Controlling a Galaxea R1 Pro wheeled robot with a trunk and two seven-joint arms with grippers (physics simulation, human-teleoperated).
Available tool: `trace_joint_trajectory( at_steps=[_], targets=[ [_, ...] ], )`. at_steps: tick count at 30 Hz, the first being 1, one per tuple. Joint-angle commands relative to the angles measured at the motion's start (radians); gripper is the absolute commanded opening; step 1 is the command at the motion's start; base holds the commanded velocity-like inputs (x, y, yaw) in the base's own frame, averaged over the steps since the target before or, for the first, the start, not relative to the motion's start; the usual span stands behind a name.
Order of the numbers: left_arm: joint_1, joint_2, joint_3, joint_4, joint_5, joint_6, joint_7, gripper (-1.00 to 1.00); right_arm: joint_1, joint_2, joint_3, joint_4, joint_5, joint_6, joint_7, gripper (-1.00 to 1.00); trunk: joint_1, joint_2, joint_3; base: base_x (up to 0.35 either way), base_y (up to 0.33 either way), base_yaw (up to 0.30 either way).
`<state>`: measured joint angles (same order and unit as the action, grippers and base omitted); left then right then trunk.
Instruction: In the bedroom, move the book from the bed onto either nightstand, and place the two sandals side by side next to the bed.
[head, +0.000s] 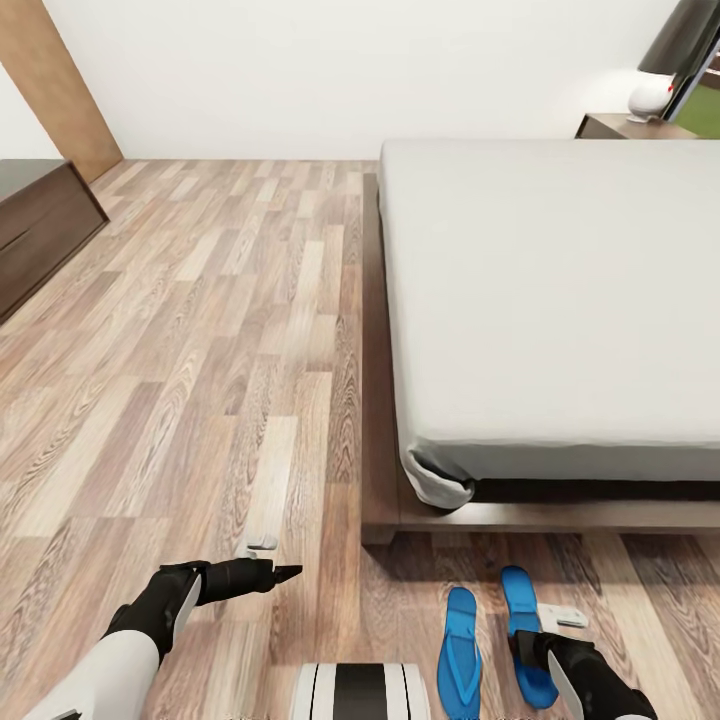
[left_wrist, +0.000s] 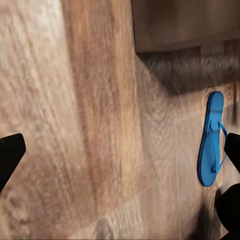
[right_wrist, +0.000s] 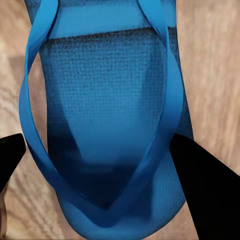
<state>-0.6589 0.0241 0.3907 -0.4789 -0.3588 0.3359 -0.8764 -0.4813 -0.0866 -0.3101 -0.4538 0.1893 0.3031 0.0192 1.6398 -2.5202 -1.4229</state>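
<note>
Head view: right gripper (head: 528, 640) over sandal (head: 524, 630)

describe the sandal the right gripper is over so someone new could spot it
Start at the bed and go to its near end, where two blue sandals lie side by side on the wood floor. It is the right sandal, under the right gripper; the left sandal lies uncovered.

Place: a home bedroom
Signs: low bed (head: 550, 300) with bare mattress, nightstand (head: 620, 126), lamp (head: 680, 50), plank floor (head: 200, 350)
</note>
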Motion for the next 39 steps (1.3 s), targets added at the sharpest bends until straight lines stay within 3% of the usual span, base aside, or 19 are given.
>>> trace_joint_trajectory(
  at_steps=[1, 19, 39],
  targets=[
    [-0.001, -0.001, 0.008, -0.001, -0.006, 0.009, -0.007, 1.0, 0.0, 0.001, -0.004, -0.002, 0.009, 0.005, 0.002, -1.0, 0.0, -0.001, -0.005, 0.0, 0.0, 0.0],
    [-0.001, 0.0, 0.009, -0.001, -0.006, 0.009, -0.007, 1.0, 0.0, 0.001, -0.004, 0.0, 0.009, 0.004, 0.002, -1.0, 0.008, -0.005, -0.074, 0.0, 0.0, 0.0],
    [-0.001, 0.0, 0.013, -0.001, -0.005, 0.009, -0.007, 1.0, 0.0, 0.001, -0.004, 0.0, 0.009, 0.004, 0.002, -1.0, 0.008, -0.005, -0.074, 0.0, 0.062, 0.0]
  ],
)
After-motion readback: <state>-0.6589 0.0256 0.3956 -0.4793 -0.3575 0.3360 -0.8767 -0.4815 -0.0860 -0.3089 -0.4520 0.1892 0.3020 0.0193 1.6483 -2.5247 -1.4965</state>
